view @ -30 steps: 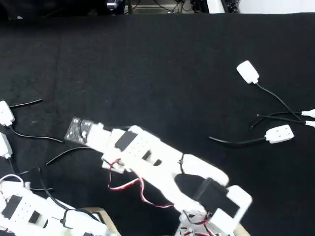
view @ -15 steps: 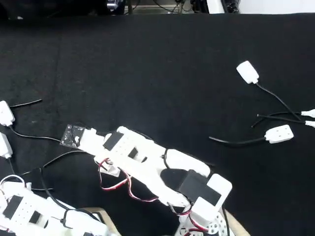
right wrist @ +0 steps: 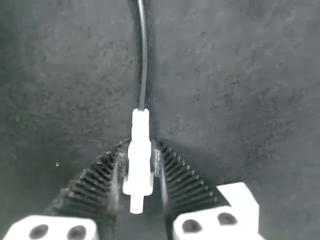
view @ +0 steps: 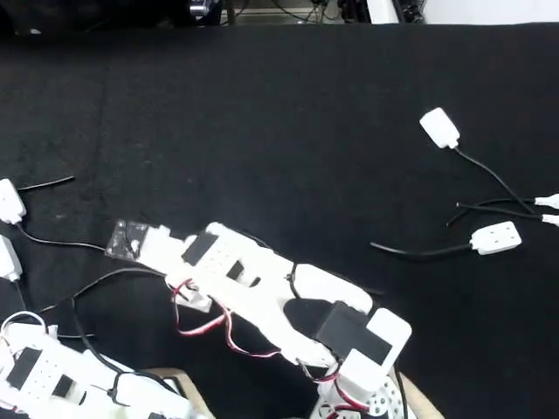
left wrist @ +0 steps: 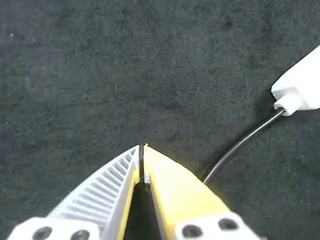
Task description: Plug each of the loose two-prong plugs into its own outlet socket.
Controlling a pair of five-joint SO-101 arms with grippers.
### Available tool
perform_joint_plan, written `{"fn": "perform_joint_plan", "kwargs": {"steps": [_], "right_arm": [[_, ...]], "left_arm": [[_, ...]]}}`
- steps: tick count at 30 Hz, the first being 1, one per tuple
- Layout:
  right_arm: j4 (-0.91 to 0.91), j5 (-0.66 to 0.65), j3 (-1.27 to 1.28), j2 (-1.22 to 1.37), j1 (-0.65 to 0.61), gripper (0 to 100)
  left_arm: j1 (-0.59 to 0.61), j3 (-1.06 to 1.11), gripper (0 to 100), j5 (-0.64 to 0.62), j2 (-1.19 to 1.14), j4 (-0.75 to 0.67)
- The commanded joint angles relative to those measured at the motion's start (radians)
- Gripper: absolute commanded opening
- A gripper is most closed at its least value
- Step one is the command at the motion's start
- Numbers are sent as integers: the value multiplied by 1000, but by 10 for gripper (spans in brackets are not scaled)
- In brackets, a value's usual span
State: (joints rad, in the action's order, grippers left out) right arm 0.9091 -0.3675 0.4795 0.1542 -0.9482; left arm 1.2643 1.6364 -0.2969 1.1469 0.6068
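Note:
My right gripper (right wrist: 137,172) is shut on a small white two-prong plug (right wrist: 138,150), whose black cable (right wrist: 144,55) runs straight away from the fingers over the black mat. In the high view this right gripper (view: 127,238) sits low at the table's left, at the end of a thin cable (view: 61,243). Two white outlet blocks (view: 9,202) (view: 7,257) lie at the left edge. My left gripper (left wrist: 142,148) is shut on nothing, just above the mat, beside a white block (left wrist: 300,87) with a black lead.
At the right lie a white outlet block (view: 495,237), another white block (view: 438,127) and small white plugs (view: 548,202) at the edge, joined by black cables. Red wires (view: 210,323) hang from the right arm. The left arm (view: 52,371) is at the bottom left corner.
The right arm has swung a little to the left and toward the front, carrying its gripper with it. In the last half second it barely shifted.

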Motion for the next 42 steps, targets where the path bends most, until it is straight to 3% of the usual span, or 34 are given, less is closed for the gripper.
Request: {"fn": "perform_joint_plan", "kwargs": {"steps": [1,10,16,25,30,37,40,42], "right_arm": [[52,12,-120,-36,86,11],[173,167,-124,-374,233,11],[167,164,33,-688,229,11],[152,146,139,-920,245,11],[121,130,139,-924,330,11],[75,137,139,-926,384,11],[55,140,139,-926,377,11],[32,163,143,-926,373,11]], "left_arm": [[-68,-19,30,2,8,-20],[-260,-125,30,-6,8,-14],[-389,-255,30,-255,8,-12],[-779,-394,30,-486,14,-12],[-1017,-349,30,-497,153,-12],[-1337,-110,30,-493,535,-20],[-1417,5,30,-486,698,-20],[-1449,24,30,-433,671,-35]]}}
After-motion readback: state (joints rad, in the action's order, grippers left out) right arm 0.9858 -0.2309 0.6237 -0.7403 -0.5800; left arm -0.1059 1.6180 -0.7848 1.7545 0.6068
